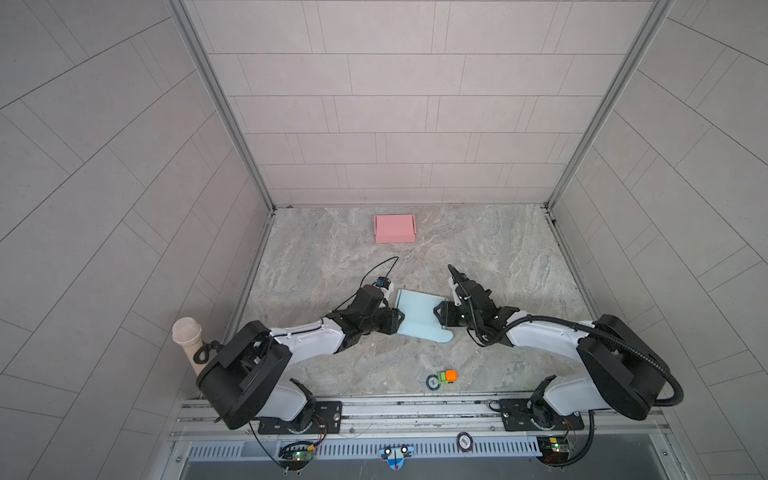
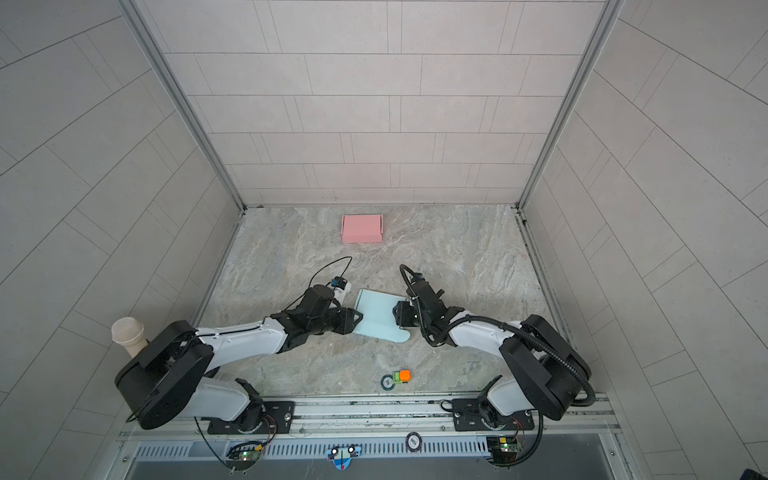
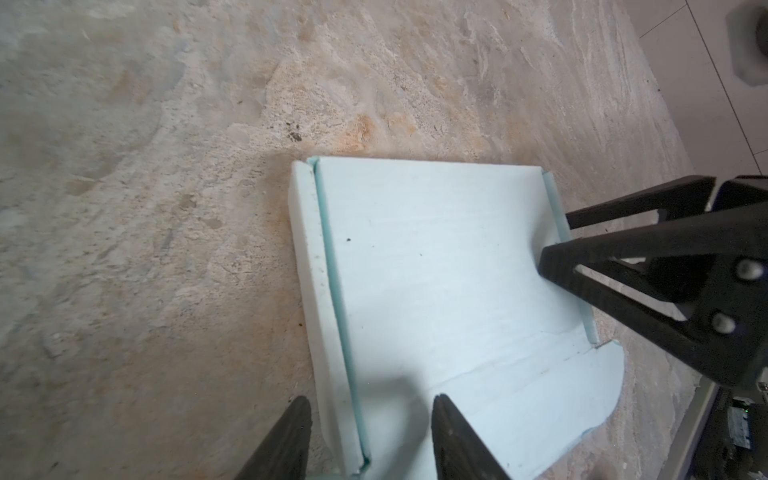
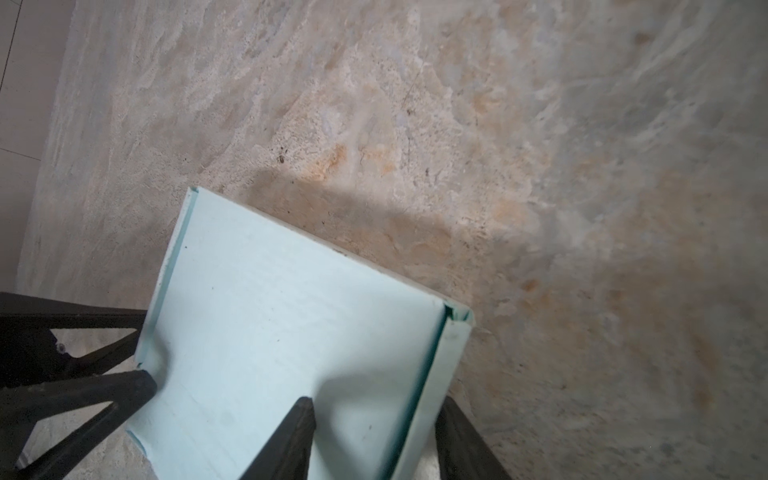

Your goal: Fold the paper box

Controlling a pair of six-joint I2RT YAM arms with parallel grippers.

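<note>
Item 1: paper box (image 1: 419,316), pale blue, lying on the marble table (image 1: 498,257) directly between the two grippers. It is a half-formed tray: floor flat and lightly speckled, left wall (image 3: 320,291) and right wall (image 4: 444,365) folded up, and a rounded flap (image 3: 582,395) lying flat just beside the right gripper on its arm side. Only the tray's own floor shows inside.

Item 2: pink box (image 1: 395,228), closed, well beyond both grippers; contents hidden.

Item 3: left gripper (image 3: 372,401), jaws spread, straddling the left wall without clamping it.

Item 4: right gripper (image 4: 376,403), jaws likewise spread, astride the right wall.

Item 5: orange-and-green toy (image 1: 448,376) touching a teal ring (image 1: 433,382), behind the grippers.
</note>
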